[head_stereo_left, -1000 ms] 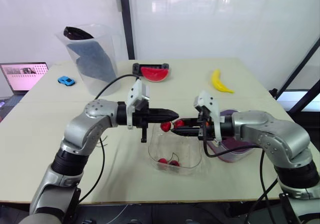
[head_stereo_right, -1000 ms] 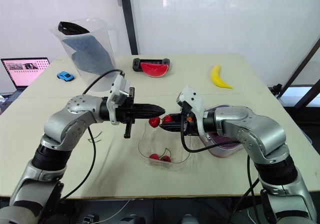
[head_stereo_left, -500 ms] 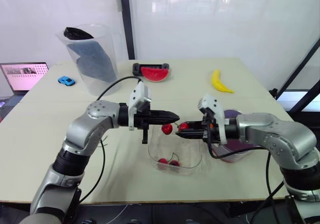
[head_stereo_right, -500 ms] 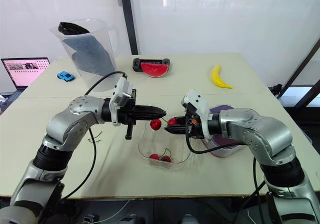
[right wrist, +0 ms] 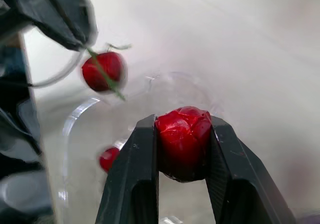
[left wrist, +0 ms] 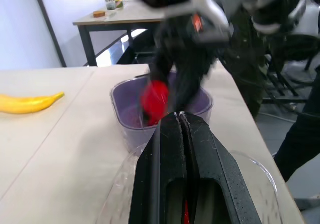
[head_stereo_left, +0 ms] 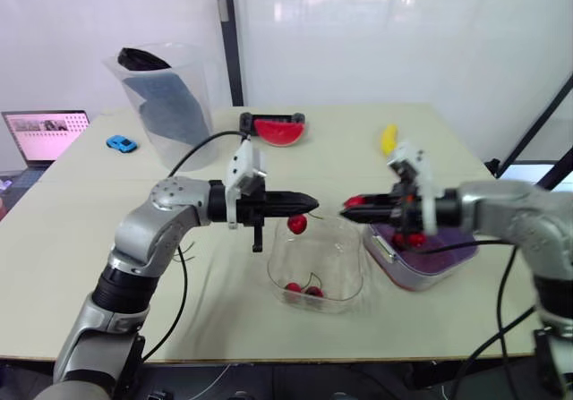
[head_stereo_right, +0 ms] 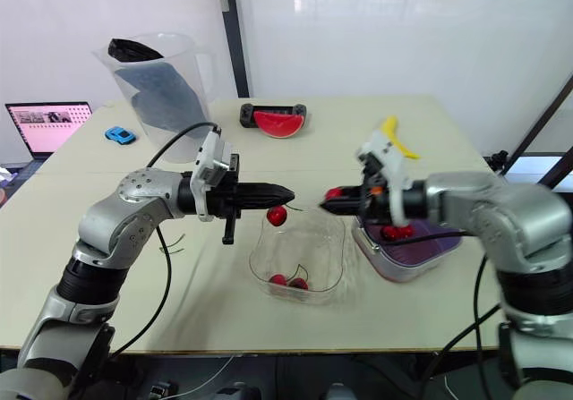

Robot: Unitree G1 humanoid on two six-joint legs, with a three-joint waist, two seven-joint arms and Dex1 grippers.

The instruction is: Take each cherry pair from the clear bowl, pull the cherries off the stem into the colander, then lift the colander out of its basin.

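Note:
My left gripper (head_stereo_left: 313, 205) is shut on a green stem, and one red cherry (head_stereo_left: 297, 225) hangs from it above the clear bowl (head_stereo_left: 345, 270). Another cherry pair (head_stereo_left: 302, 288) lies in that bowl. My right gripper (head_stereo_left: 345, 210) is shut on a single loose cherry (right wrist: 183, 139), held in the air between the bowl and the purple colander (head_stereo_left: 440, 255). The colander sits in its pale basin (head_stereo_left: 403, 279) to the right of the bowl, with a few cherries (head_stereo_left: 412, 237) inside. The two grippers point at each other with a small gap between their tips.
At the back left stands a big clear jug (head_stereo_left: 166, 105) with a blue toy car (head_stereo_left: 118, 143) and a laptop (head_stereo_left: 43, 136) beside it. Farther back lie a watermelon slice (head_stereo_left: 277, 130) and a banana (head_stereo_left: 389, 138). A black cable (head_stereo_left: 183, 275) hangs off my left arm.
My right gripper has pulled away to the right toward the colander with one cherry, now off the stem. The other cherry still hangs from the left gripper, which has barely moved.

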